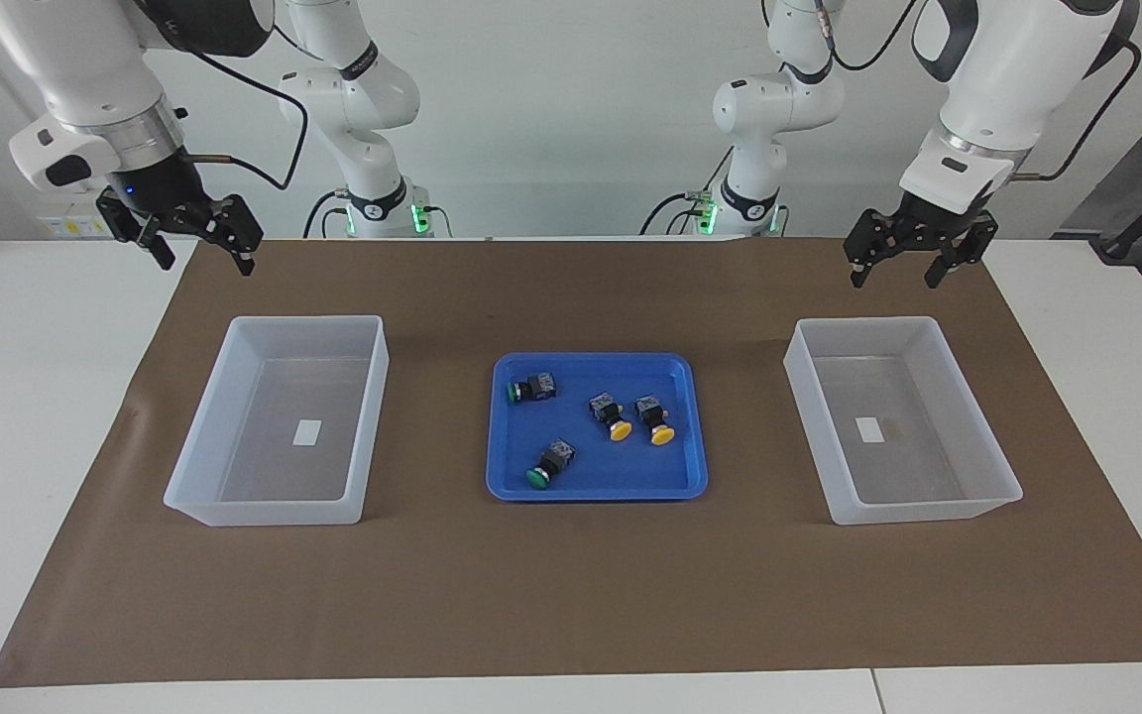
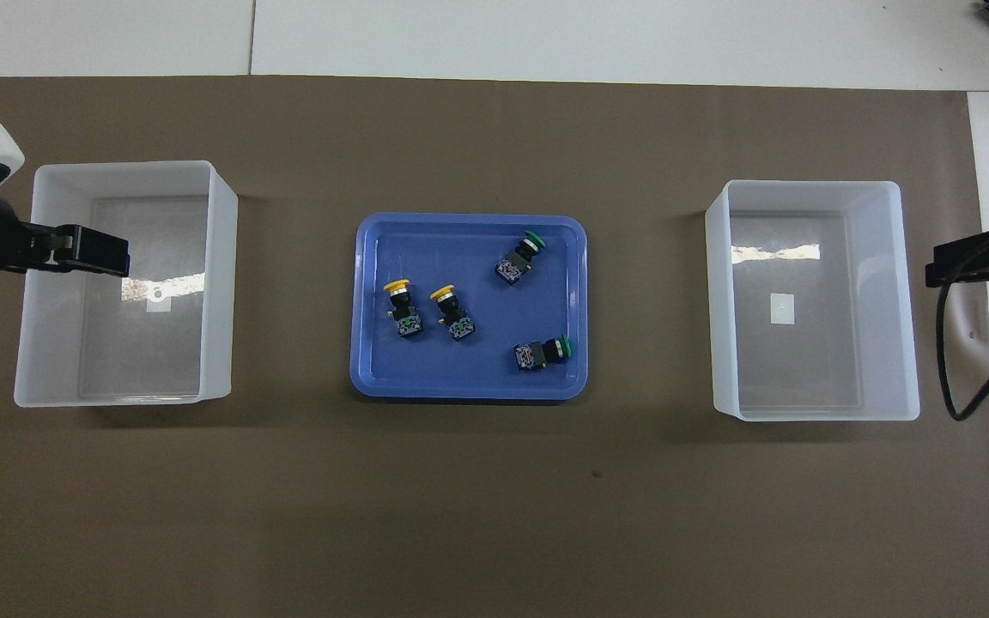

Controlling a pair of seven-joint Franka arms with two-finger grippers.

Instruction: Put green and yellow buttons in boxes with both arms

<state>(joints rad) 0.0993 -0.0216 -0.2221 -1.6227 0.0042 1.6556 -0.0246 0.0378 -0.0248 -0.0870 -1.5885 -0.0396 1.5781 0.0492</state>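
My left gripper point(image 1: 896, 270) hangs wide open, holding nothing, over one box point(image 1: 900, 418); my right gripper point(image 1: 202, 256), equally spread, hangs near the other box point(image 1: 281, 420). Between them, all four buttons point(image 1: 623, 416) lie in the blue tray point(image 1: 596, 488).

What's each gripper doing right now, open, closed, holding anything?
Left gripper: open, empty, raised near the box at its end of the table.
Right gripper: open, empty, raised near the other box.
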